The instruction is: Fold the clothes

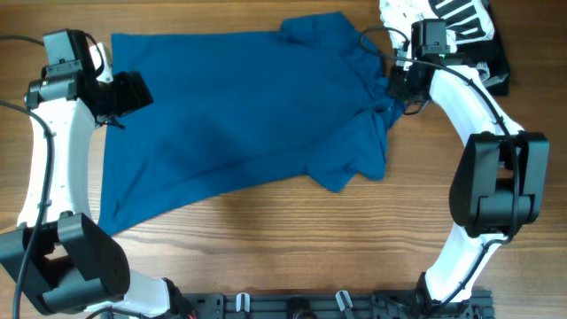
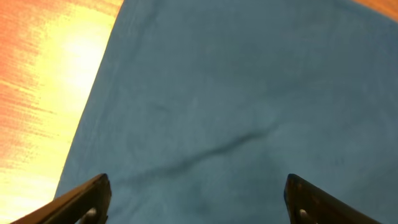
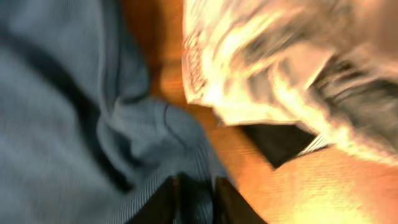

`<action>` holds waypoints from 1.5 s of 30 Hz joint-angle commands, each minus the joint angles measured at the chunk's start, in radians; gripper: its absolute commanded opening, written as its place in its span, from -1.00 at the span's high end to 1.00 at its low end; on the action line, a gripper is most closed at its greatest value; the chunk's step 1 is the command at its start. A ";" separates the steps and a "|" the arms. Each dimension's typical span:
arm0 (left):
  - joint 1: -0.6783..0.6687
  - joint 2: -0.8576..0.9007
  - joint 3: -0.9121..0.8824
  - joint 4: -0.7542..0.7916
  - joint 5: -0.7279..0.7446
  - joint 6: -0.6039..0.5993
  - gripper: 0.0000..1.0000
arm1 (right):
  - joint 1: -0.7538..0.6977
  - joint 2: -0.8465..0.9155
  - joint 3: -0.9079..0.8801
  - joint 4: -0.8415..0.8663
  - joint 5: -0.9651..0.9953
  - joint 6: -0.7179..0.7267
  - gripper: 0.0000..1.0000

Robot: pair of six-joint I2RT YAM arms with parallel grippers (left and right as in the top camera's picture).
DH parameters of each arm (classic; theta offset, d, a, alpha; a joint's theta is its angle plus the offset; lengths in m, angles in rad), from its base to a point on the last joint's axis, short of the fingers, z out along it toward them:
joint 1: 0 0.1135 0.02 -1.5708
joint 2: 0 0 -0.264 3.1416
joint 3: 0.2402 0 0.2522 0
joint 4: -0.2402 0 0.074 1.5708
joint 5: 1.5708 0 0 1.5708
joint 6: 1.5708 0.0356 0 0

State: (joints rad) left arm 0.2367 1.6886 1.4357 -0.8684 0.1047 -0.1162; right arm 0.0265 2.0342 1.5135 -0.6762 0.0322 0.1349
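The clothes are one large deep-blue garment (image 1: 239, 111) spread over the wooden table, wrinkled and bunched at its right side. My left gripper (image 1: 131, 91) hovers over the garment's left edge, open and empty; the left wrist view shows its wide-apart fingers (image 2: 196, 199) above flat blue fabric (image 2: 249, 93). My right gripper (image 1: 400, 84) is at the garment's bunched right edge. In the right wrist view its fingers (image 3: 196, 199) are parting at the edge of the blue fabric (image 3: 74, 124).
A white black-striped garment (image 1: 452, 18) lies at the back right corner on dark folded clothes (image 1: 496, 71); it shows blurred in the right wrist view (image 3: 280, 62). Bare wooden table (image 1: 292, 239) lies in front of the garment.
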 commanded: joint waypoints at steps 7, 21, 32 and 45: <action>0.038 -0.015 0.010 -0.326 0.042 -0.113 -0.93 | 0.005 -0.382 0.051 -0.360 -0.262 -0.068 -0.45; 0.211 -0.575 -0.426 -0.350 -0.036 -0.372 -1.00 | 0.165 -0.512 -0.480 -0.171 -0.116 0.197 -0.43; 0.248 -0.296 -0.584 -0.156 -0.111 -0.371 -1.00 | 0.165 -0.324 -0.591 0.017 -0.100 0.286 -0.03; 0.363 -0.278 -0.652 -0.003 -0.185 -0.365 -1.00 | 0.166 -0.314 -0.591 0.019 -0.209 0.257 0.91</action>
State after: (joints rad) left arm 0.5632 1.3903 0.7940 -0.8940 -0.0460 -0.4770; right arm 0.1909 1.7077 0.9276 -0.6674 -0.1501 0.4030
